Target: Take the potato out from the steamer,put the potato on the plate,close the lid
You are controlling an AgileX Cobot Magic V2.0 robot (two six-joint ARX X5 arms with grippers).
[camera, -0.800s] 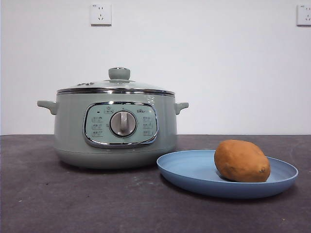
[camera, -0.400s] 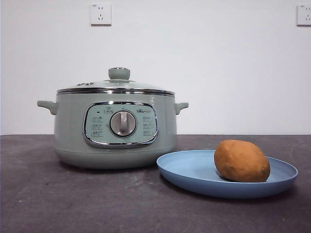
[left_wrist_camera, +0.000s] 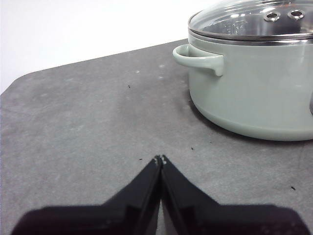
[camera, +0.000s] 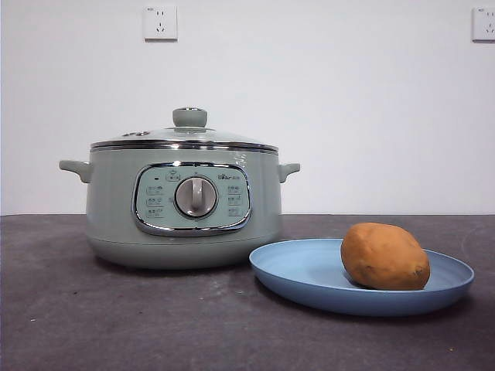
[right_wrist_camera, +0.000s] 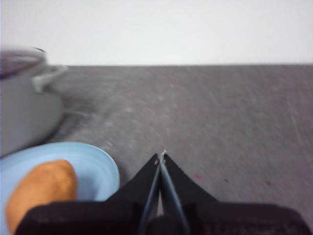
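Observation:
The orange-brown potato [camera: 385,256] lies on the right half of the light-blue plate [camera: 309,274], right of the steamer [camera: 116,209]. The glass lid [camera: 186,137] with its green knob sits closed on the steamer. In the left wrist view my left gripper [left_wrist_camera: 160,159] is shut and empty over bare table, beside the steamer [left_wrist_camera: 254,93] and its lid [left_wrist_camera: 254,22]. In the right wrist view my right gripper [right_wrist_camera: 162,156] is shut and empty, beside the plate [right_wrist_camera: 93,166] with the potato [right_wrist_camera: 41,188]; the steamer [right_wrist_camera: 22,107] is beyond. Neither gripper shows in the front view.
The dark grey table [camera: 155,325] runs to a white wall with two sockets [camera: 160,23]. The steamer's side handles [camera: 75,168] stick out. The table's rounded corner [left_wrist_camera: 19,83] shows in the left wrist view.

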